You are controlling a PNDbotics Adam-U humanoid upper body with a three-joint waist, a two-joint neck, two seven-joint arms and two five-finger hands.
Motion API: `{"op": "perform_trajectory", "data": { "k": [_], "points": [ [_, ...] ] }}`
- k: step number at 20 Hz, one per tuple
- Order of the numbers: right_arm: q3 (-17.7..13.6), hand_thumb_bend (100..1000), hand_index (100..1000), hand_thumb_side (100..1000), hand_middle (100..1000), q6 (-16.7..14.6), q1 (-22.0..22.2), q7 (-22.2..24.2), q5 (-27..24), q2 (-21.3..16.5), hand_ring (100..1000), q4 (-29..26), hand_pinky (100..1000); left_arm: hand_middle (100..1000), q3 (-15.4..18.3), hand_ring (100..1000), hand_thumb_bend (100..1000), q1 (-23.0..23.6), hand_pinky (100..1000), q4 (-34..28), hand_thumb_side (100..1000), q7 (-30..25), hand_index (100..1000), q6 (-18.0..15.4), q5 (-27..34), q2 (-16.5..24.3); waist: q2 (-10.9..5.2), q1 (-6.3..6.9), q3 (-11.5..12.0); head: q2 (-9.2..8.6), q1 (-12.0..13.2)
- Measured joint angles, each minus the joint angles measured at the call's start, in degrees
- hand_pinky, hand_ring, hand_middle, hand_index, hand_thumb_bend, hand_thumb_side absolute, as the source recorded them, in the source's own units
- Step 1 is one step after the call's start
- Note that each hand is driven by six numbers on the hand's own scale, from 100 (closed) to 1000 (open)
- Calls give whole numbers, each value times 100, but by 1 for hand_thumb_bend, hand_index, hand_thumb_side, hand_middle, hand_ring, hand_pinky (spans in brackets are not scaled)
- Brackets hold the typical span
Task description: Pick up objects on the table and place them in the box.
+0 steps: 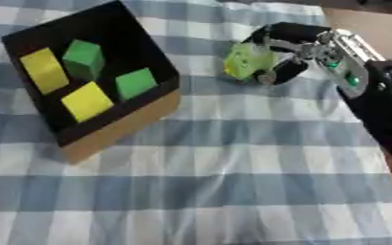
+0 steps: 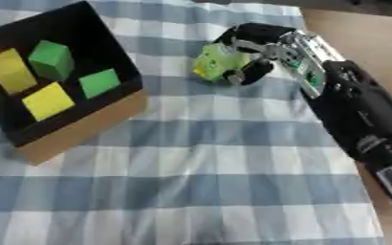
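Item 1: my right hand (image 1: pixel 304 52), black with silver joints, reaching in from 3 o'clock toward the upper middle of the table. I see its fingers and thumb curled round a lime-green toy animal, pinching it just above or on the cloth; I cannot tell whether the toy is lifted.

Item 2: black-lined open cardboard box with tan outer walls (image 1: pixel 124 127), sitting at 10 o'clock from table centre, well apart from the held toy, which lies at its 3 o'clock.

Item 3: box contents, four blocks. Two yellow blocks, one (image 1: pixel 44 70) at the box's 9 o'clock, one (image 1: pixel 86 101) at its 6 o'clock. Two green cubes, one (image 1: pixel 84 58) at 12 o'clock, one (image 1: pixel 136 83) at 3 o'clock.

Item 4: blue-and-white checked tablecloth (image 1: pixel 233 182), covering the table.
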Motion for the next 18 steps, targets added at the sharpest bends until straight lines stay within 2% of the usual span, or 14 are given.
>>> {"op": "perform_trajectory", "data": {
  "k": [4,7,11,15,18],
  "points": [
    [-29,140,784,100,640,117,-10,-81,-199,-177,905,-393,906,789,0,913,560,19,757,0,619,-4,810,4,0,3,-1,0,-26,37,1],
    [-32,100,775,103,627,231,-42,-52,-322,-263,898,-600,907,789,0,913,558,21,757,0,620,-10,809,10,-1,3,-4,0,-29,45,1],
    [-29,100,761,100,607,435,-134,68,-628,-270,886,-896,906,790,-1,913,558,24,757,0,620,-11,809,11,-1,3,-6,0,-33,46,-5],
    [4,100,759,100,605,619,-405,218,-967,-246,879,-1222,905,789,-8,912,558,28,758,0,619,-13,809,10,-1,3,-8,0,-34,47,-45],
    [81,100,759,100,603,693,-711,357,-1115,-59,868,-1333,899,787,-32,909,560,26,758,0,616,-30,809,-8,-1,3,-14,0,-15,47,-97]
  ]
}}
